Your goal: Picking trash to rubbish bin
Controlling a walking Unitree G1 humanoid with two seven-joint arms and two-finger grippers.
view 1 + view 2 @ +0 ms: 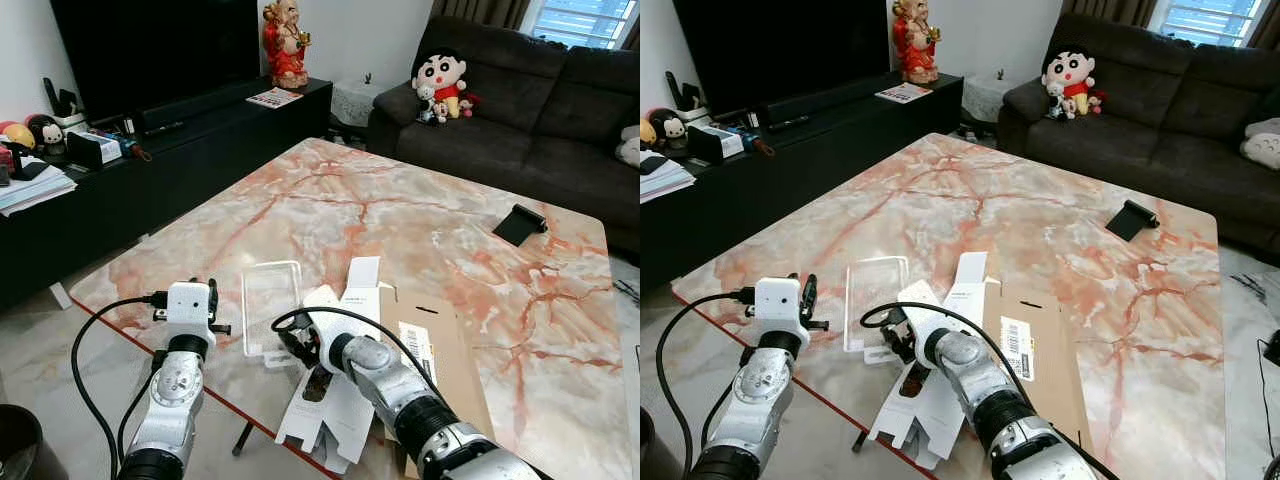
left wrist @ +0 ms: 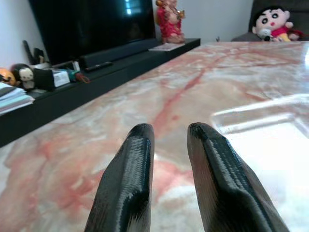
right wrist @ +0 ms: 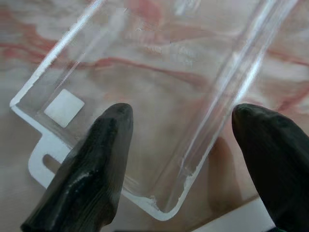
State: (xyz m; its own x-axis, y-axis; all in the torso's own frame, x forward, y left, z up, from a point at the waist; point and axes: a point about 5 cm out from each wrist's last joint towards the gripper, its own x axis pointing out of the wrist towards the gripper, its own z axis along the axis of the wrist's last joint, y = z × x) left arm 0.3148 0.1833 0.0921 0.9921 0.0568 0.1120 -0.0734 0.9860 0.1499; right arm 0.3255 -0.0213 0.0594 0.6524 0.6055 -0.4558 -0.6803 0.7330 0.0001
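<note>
I have the right gripper (image 3: 176, 159) wide open, straddling the clear plastic tray's (image 1: 271, 300) corner near the table (image 1: 400, 210) edge; left gripper (image 2: 169, 159) hovers slightly parted, empty.

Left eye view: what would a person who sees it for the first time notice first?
First comes the big pink-veined marble table, with trash at its near edge: a clear plastic package beside flattened white and brown cardboard. The right end effector hangs open over a corner of the plastic package, while the left end effector points across the table to its left. Behind, a plush doll sits on the dark sofa.
</note>
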